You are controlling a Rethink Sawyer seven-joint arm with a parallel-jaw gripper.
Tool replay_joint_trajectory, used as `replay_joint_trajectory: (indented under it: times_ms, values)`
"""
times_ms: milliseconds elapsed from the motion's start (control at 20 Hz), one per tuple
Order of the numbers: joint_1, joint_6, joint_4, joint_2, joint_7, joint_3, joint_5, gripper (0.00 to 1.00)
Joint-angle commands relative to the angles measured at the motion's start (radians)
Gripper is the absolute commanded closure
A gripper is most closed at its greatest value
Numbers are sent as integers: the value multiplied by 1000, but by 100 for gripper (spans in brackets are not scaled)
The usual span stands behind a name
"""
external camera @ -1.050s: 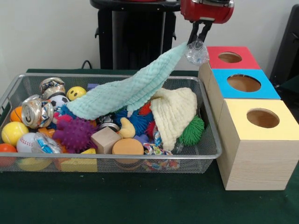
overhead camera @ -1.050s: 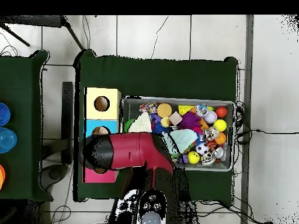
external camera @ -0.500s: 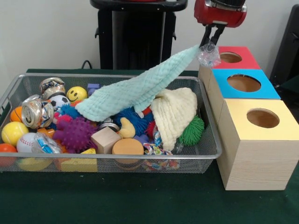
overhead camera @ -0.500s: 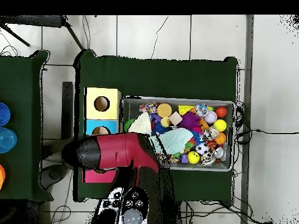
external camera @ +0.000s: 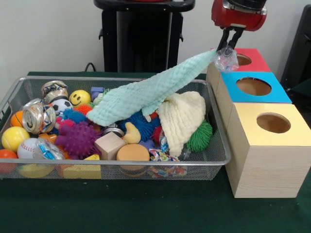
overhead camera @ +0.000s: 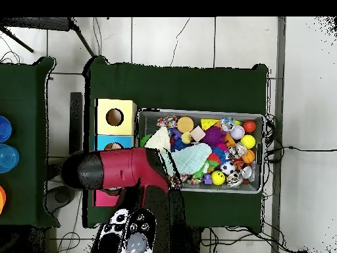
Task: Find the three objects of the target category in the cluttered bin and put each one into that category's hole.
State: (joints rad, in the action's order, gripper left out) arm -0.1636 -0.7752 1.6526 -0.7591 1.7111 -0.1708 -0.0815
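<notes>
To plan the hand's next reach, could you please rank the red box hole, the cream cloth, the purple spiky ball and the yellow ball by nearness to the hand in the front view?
Hand at top right.
1. Red box hole, just beside it.
2. Cream cloth, at the bin's right end.
3. Purple spiky ball, left of centre in the bin.
4. Yellow ball, far left end.

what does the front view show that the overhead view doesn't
Only the front view shows the gripper shut on a crinkled clear plastic piece with the mint cloth trailing from it, beside the red box's hole. Only the overhead view shows the red arm covering that red box. Both show the wire bin, the cream cloth and the yellow box.
</notes>
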Motion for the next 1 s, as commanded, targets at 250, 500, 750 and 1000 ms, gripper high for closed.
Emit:
replay_joint_trajectory:
  times_ms: [250, 500, 750, 1000]
  values:
    - [-38, -1, -86, 57, 285, 8, 62, 100]
    - [-61, -7, -104, 71, 303, 1, 72, 100]
    - [-64, 3, -107, 78, 292, -1, 84, 100]
    - [-65, 18, -106, 87, 288, -5, 93, 100]
